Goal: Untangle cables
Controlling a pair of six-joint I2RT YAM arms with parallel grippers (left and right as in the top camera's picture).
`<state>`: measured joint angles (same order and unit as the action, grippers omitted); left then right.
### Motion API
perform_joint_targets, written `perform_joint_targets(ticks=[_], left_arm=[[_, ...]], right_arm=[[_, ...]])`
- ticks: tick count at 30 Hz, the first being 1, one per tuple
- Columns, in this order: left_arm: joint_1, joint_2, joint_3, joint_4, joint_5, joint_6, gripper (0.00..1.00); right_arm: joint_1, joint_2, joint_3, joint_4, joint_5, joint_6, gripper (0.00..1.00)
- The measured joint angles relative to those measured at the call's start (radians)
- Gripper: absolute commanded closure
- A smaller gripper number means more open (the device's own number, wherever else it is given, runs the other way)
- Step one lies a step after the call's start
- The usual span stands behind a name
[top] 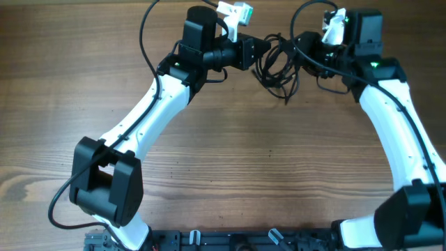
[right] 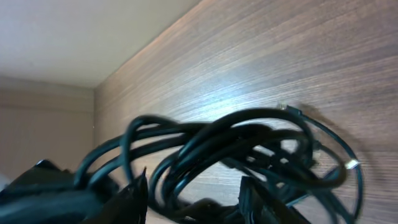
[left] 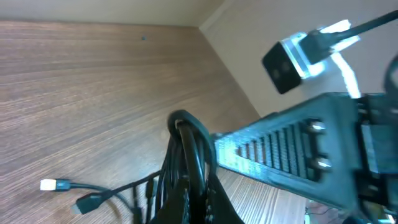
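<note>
Above the wooden table [top: 230, 160], the left gripper [top: 267, 47] pinches the tangled cables [top: 280, 68].

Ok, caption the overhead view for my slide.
Mid-untangle, left hand and right hand meet at a tangled clump of black cables over a wooden table.

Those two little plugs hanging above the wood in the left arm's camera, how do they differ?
The pale-tipped plug ends in a whitish tip; the dark plug is black throughout. The pale-tipped plug hangs level, farther left; the dark plug is tilted and looks chunkier. Both hang above the table, on thin black cables.
</note>
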<state>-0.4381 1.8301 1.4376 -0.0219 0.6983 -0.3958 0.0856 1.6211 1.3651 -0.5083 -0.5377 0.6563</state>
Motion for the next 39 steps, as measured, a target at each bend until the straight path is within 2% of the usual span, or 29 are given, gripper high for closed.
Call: perform_joint_targets(ticks=[7, 16, 18, 22, 23, 27, 31, 36, 39], left_arm=[[-0.001, 0.002, -0.001, 0.0, 0.0, -0.003, 0.96], [-0.012, 0.002, -0.001, 0.0, -0.009, -0.003, 0.96], [-0.019, 0.002, -0.001, 0.0, -0.021, -0.003, 0.96], [-0.029, 0.003, -0.001, 0.001, -0.031, -0.003, 0.96], [-0.031, 0.003, -0.001, 0.001, -0.031, -0.003, 0.96], [-0.035, 0.004, -0.001, 0.003, -0.023, -0.003, 0.96], [-0.035, 0.005, -0.001, 0.0, -0.018, -0.003, 0.96], [-0.029, 0.005, 0.0, -0.096, -0.069, -0.003, 0.96], [-0.025, 0.005, 0.001, -0.174, -0.122, -0.004, 0.96]], right_arm=[[0.0, 0.072, 0.0, 0.061, -0.055, 0.04, 0.65], [0.049, 0.079, 0.0, 0.087, -0.06, 0.066, 0.66], [0.06, 0.082, 0.0, 0.088, -0.051, 0.074, 0.71], [0.068, 0.086, 0.0, 0.091, -0.021, 0.083, 0.94], [0.071, 0.086, 0.0, 0.09, -0.002, 0.084, 0.96], [0.073, 0.086, 0.0, 0.091, 0.051, 0.043, 0.96], [0.046, 0.085, 0.0, 0.09, 0.025, -0.065, 0.96], [-0.058, 0.027, -0.003, 0.06, -0.054, -0.175, 0.96], [-0.151, -0.096, -0.003, 0.033, -0.12, -0.199, 0.96]])
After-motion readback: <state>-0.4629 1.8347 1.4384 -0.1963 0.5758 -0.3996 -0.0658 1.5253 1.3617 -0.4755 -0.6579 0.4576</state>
